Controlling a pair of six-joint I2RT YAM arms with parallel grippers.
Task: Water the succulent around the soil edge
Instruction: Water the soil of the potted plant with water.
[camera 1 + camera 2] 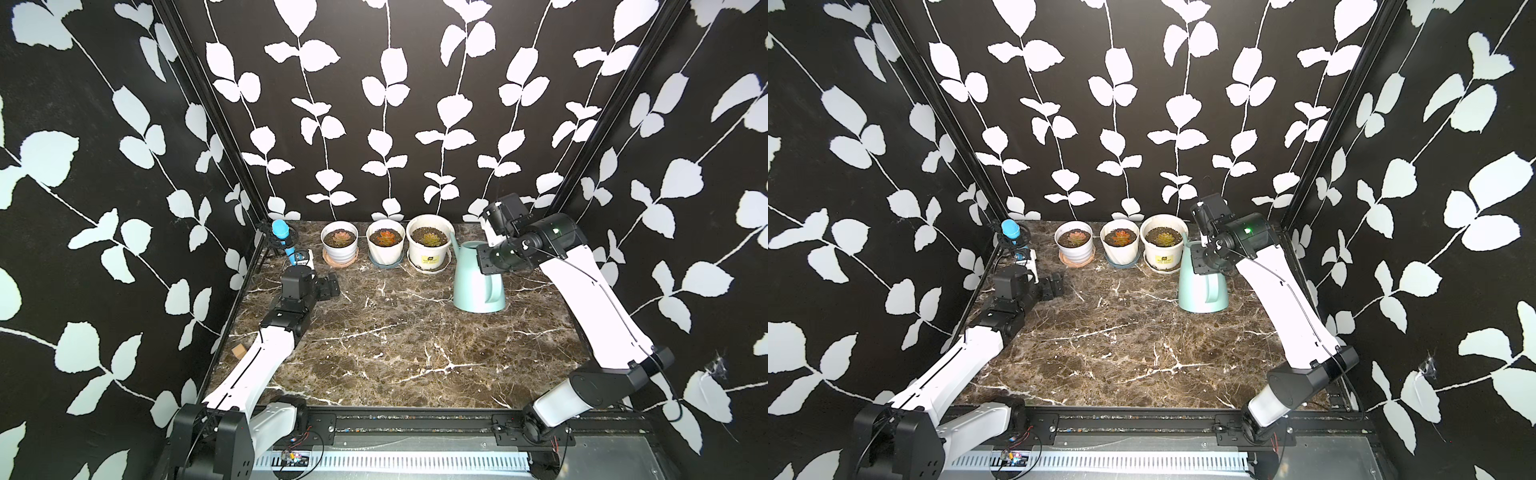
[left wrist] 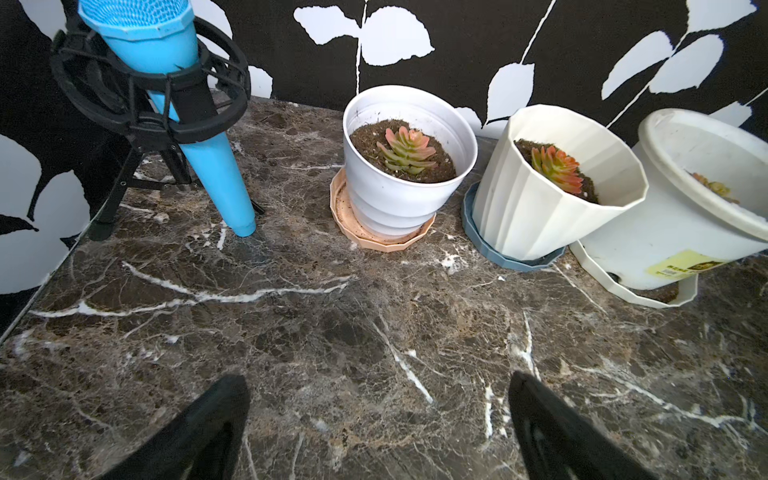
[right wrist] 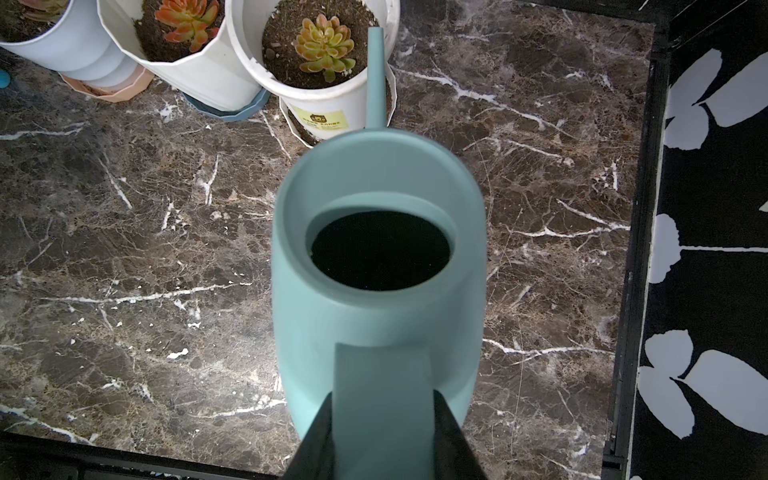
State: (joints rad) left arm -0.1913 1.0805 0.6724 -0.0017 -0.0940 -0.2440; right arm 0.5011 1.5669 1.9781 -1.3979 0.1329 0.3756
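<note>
Tipping the watering can (image 3: 374, 316) slowly is, in my judgement, what this step needs. The right gripper (image 3: 382, 415) has its jaws pinching the can's flat handle (image 3: 380, 374). The can is upright just beside the labelled pot (image 3: 320, 102), with its spout (image 3: 376, 75) rising alongside that pot's rim. Whether the can's base rests on the table (image 1: 395, 332) cannot be told. The succulent (image 3: 324, 48) nearest the spout sits in the middle of the labelled pot, ringed by dark soil (image 3: 282, 62), and I take it to be the target. Raise the can until the spout tip clears the rim, then bring the tip over the soil band between the rosette and the pot wall. Roll the wrist only enough for a thin stream and carry it round that band, never across the leaves. A bumped rim could shove the labelled pot into the ribbed pot (image 2: 540, 199) just beside it. The left gripper (image 2: 378, 386) hangs low with jaws spread and empty, well apart from the labelled pot.
</note>
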